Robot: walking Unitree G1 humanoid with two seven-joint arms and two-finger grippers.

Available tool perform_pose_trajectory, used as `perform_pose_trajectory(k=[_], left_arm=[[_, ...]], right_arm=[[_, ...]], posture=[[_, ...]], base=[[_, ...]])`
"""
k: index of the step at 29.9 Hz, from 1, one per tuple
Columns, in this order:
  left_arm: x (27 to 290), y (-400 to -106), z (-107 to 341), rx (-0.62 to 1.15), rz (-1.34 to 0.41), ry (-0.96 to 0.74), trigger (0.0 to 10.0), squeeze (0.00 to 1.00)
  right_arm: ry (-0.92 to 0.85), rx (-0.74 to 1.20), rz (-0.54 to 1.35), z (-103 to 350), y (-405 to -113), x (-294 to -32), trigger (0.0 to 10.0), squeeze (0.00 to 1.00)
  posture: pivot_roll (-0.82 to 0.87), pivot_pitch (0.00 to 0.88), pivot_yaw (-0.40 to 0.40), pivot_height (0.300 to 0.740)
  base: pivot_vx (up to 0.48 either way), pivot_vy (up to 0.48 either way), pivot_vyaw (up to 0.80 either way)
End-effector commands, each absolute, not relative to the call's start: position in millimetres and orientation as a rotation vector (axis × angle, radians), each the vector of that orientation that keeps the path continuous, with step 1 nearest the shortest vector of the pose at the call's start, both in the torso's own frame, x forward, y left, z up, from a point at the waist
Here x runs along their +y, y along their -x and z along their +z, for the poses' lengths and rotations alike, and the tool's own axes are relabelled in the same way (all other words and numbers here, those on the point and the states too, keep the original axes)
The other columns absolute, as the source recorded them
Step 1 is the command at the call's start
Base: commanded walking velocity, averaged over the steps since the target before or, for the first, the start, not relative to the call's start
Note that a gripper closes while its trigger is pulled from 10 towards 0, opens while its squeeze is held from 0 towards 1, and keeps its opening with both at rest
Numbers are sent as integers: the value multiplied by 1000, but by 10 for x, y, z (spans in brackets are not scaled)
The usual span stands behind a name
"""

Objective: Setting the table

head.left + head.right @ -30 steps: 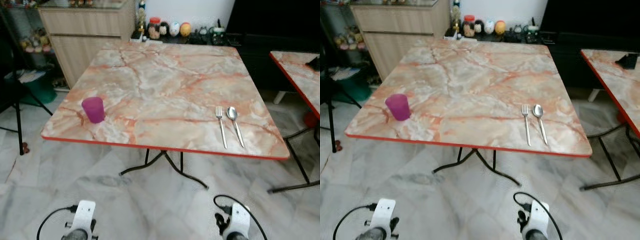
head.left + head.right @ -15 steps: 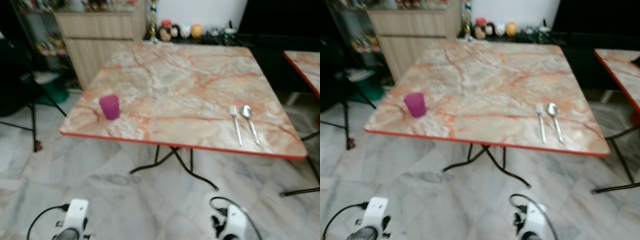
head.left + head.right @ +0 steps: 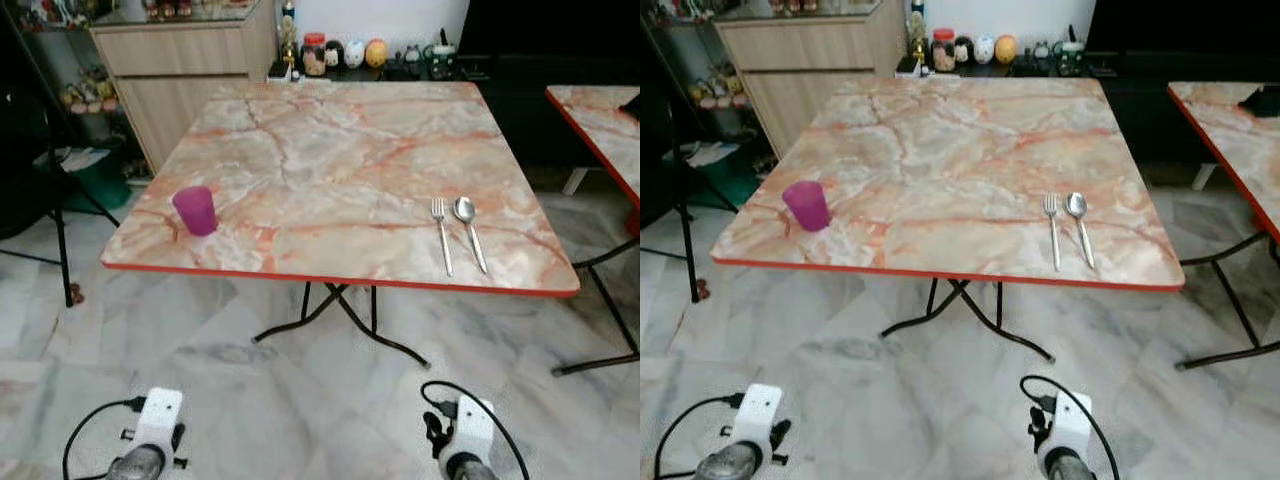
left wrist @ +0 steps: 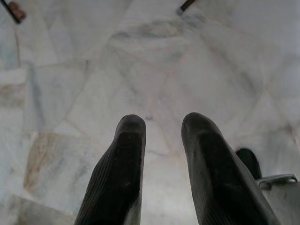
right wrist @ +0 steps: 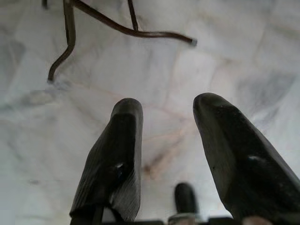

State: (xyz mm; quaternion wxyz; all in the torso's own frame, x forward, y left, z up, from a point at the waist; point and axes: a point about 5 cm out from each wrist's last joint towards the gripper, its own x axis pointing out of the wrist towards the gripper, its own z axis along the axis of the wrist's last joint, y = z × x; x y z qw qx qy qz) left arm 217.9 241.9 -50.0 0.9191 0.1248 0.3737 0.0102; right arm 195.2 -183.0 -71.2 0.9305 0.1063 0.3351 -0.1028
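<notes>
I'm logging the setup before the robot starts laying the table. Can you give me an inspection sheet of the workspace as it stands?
Surface: marble-pattern table with a red edge, on black folding legs.
Job's things: purple cup upright near the front left corner; fork and spoon lying side by side near the front right.
Clutter: nothing seen on the table.
Grippers: left gripper and right gripper both open, empty, hanging low over the floor.
Cables: black cable loops at each wrist.
Surroundings: marble floor; wooden cabinet behind left; jars and ornaments on a dark shelf behind; second table at right; black chair at left.
</notes>
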Motion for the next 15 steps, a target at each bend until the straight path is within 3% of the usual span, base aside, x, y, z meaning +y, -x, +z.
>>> perform_pose_trajectory(k=[1, 2, 8, 15], left_arm=[[2440, -2225, -465, 755, 27, -237, 10000, 0], [2380, -2321, -418, 741, -54, -278, 10000, 0], [2262, -2531, -315, 711, -49, -236, 10000, 0], [2240, -2389, -419, 731, -27, -204, 10000, 0]], right_arm=[[-178, 664, -193, -684, -1989, -1813, 10000, 0], [-129, 690, -140, -702, -1971, -1790, 10000, 0], [-78, 679, -112, -665, -2010, -1908, 10000, 0], [-95, 692, -175, -699, -1911, -2018, 10000, 0]], posture=[[-4, 0, 77, 740], [-40, 0, 77, 740], [-25, 0, 45, 740], [-2, 0, 26, 740]], base=[[0, 0, 0], [0, 0, 0], [0, 0, 0], [0, 0, 0]])
